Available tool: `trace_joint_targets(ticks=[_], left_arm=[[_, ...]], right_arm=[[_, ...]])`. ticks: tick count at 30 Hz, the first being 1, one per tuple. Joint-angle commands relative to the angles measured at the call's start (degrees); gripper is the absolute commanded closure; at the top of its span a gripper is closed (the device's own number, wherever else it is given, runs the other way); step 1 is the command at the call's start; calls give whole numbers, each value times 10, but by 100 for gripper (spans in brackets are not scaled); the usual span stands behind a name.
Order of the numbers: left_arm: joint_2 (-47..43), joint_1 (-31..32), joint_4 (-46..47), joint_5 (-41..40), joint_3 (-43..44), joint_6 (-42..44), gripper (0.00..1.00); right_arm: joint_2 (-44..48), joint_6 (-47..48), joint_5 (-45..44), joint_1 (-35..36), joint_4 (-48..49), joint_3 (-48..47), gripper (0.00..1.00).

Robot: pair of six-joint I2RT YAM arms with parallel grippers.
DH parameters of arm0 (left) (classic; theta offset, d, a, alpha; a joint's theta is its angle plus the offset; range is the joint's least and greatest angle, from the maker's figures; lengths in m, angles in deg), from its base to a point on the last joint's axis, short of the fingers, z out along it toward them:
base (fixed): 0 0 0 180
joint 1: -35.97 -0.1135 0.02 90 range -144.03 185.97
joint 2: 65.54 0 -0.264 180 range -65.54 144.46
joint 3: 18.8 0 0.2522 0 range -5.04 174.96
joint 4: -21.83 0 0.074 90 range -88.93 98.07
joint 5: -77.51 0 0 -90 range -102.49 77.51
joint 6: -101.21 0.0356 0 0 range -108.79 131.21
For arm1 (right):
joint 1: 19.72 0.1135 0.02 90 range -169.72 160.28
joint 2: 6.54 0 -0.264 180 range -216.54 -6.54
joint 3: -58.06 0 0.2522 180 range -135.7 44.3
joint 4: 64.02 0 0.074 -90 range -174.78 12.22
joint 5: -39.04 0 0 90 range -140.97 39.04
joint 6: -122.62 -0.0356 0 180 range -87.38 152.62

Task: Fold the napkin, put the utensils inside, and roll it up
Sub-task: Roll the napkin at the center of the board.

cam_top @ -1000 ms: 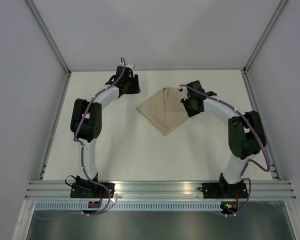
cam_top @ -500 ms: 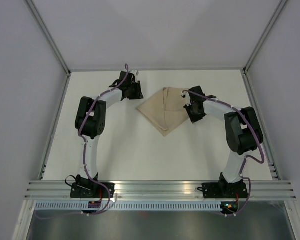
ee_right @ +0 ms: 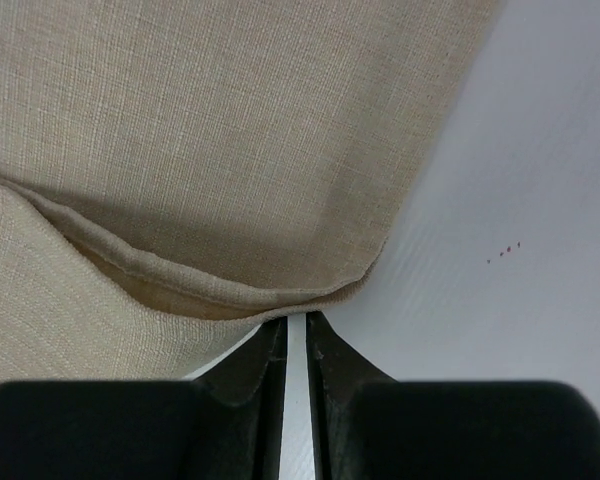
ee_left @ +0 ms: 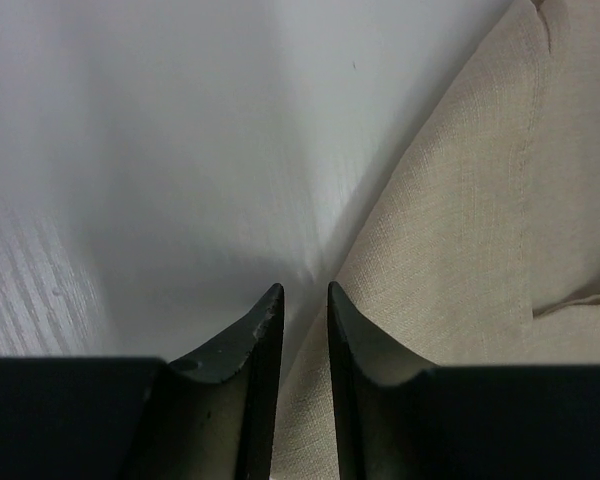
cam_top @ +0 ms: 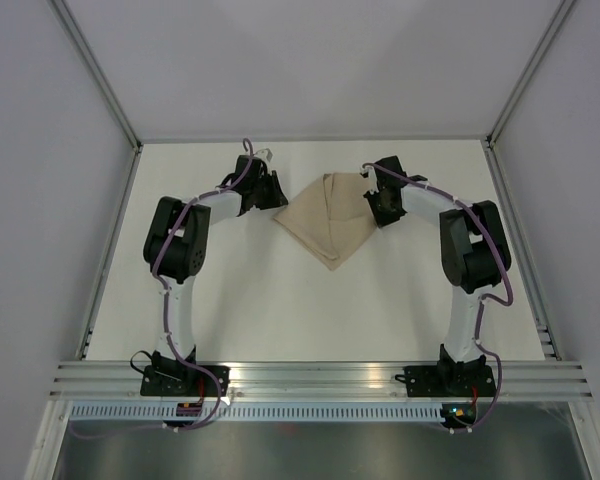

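Left claw (ee_left: 305,288) first: the two black fingers stand a narrow gap apart, not closed, and I see nothing clamped between them. Right at the tips runs the edge of the napkin (ee_left: 460,250). Beige cloth shows in the bottom of that gap and passes under the right-hand finger. From there it spreads away ahead and to the right of the claw. Further right, a second folded layer lies on top with a soft crease. Ahead and to the left of the claw, it's bare white counter (ee_left: 130,150).

Over to the right claw (ee_right: 289,318): the fingers are down to a hairline slit, with white counter showing through it. The napkin's doubled edge sits right at the tips, humped up a little with a shadow beneath. Whether the tips have a pinch of that edge, I can't tell. Cloth fills everything ahead and to the left of this claw, and counter lies off to its right.

From above, the napkin lies folded in a rough diamond between the two claws. The left claw is at its left corner and the right claw at its right corner.
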Motion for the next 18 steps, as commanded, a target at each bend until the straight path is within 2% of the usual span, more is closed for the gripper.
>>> trace_joint_targets(ticks=[1,9,18], left_arm=[[-20,7,-16,4,-45,-41,70],[-74,29,24,-19,-124,-89,74],[-160,50,86,-80,-266,-156,75]], right_arm=[[-43,-1,-19,-1,-32,-31,82],[-94,10,-6,-1,-53,-103,81],[-135,21,10,3,-68,-161,81]])
